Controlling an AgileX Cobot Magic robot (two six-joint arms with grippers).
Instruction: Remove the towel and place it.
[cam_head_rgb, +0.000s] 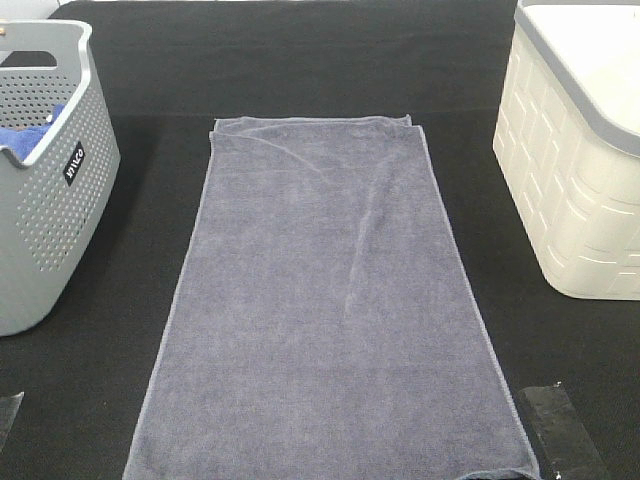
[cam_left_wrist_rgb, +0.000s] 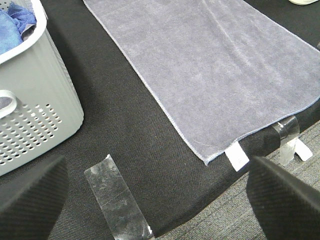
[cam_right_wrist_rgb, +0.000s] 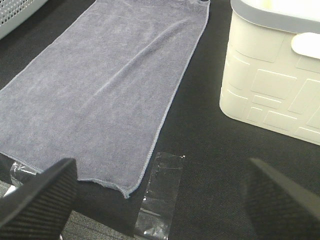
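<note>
The greyish-purple towel (cam_head_rgb: 325, 300) lies spread flat and lengthwise on the black table, between the two baskets. It also shows in the left wrist view (cam_left_wrist_rgb: 220, 65) and in the right wrist view (cam_right_wrist_rgb: 100, 85). Neither gripper shows in the exterior high view. In the left wrist view my left gripper (cam_left_wrist_rgb: 155, 200) is open and empty, above the table's near edge by the towel's near left corner. In the right wrist view my right gripper (cam_right_wrist_rgb: 160, 200) is open and empty, above the near edge by the towel's near right corner.
A grey perforated basket (cam_head_rgb: 50, 200) holding a bright blue cloth (cam_head_rgb: 25, 135) stands at the left. A cream basket (cam_head_rgb: 575, 170) stands at the right. Clear tape strips (cam_head_rgb: 560, 430) are stuck on the table near the front corners (cam_left_wrist_rgb: 117, 202).
</note>
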